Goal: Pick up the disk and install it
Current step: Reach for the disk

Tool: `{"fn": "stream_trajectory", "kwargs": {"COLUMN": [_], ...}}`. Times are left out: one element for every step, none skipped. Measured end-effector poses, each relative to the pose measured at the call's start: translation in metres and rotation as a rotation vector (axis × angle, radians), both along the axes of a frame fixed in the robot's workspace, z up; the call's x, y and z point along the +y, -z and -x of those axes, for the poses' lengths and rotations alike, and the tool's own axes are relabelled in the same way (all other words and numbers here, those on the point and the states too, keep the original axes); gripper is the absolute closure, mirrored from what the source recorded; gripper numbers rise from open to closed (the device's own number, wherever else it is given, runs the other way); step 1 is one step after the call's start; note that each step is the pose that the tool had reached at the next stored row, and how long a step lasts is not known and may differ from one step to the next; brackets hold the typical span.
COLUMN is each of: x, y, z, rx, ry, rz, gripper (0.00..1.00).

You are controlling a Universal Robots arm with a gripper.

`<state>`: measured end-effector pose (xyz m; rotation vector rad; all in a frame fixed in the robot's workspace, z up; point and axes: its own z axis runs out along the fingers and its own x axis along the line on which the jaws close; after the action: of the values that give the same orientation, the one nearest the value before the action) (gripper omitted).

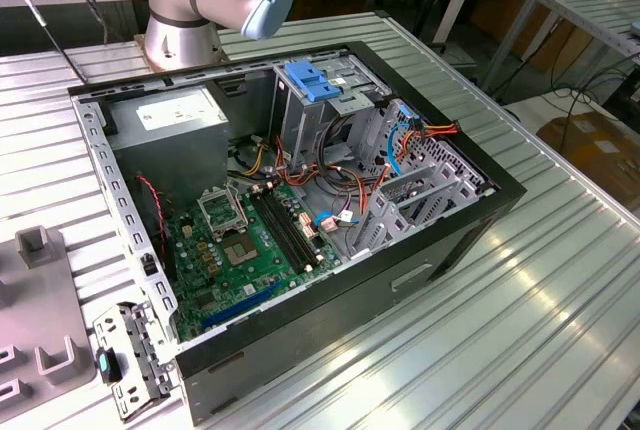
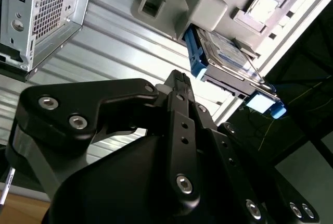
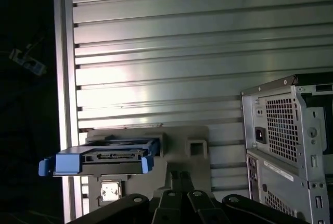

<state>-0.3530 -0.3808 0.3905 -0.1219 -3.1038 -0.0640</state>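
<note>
1. While sat on grey holder (image 3: 177, 139) at table (image 3: 182, 52) edge, disk (image 3: 101, 157) shows silver body w/ blue frame.
2. PC case (image 1: 450, 250), centre of exterior view: motherboard (image 1: 240, 250), cables (image 1: 300, 165) inside.
3. Gripper (image 3: 180, 174) jaws closed, empty.

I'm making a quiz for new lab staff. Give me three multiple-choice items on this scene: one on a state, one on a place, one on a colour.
1. The computer case is: A open, B shut, C upside down.
2. The disk lies: A inside the case, B on the grey fixture, C on the floor.
3. The disk's carrier frame is: A red, B green, C blue.
A: its motherboard shows in the exterior view. B: it rests there, apart from the gripper, in the first wrist view. C: blue edges show around it.
</note>
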Motion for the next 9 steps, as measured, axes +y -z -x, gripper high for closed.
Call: {"fn": "stream_trajectory", "kwargs": {"x": [0.0003,0.0006,0.0009,0.0011,0.0014,0.0018,0.0020,0.0022,0.0026], "y": [0.0000,0.0001,0.0001,0.0002,0.0002,0.0003,0.0003,0.0003,0.0004], "z": [0.0026,0.0065,0.0094,0.0118,0.0152,0.0197,0.0219,0.0242,0.0279], "rx": [0.0000,0.0000,0.0001,0.0001,0.0002,0.0001,0.0001,0.0001,0.0001], "ry": [0.000,0.000,0.000,0.000,0.000,0.000,0.000,0.000,0.000], "rz": [0.0000,0.0000,0.0000,0.0000,0.0001,0.0001,0.0000,0.0001,0.0000], "gripper": [0.89,0.89,0.89,0.89,0.89,0.89,0.89,0.89,0.89]}}
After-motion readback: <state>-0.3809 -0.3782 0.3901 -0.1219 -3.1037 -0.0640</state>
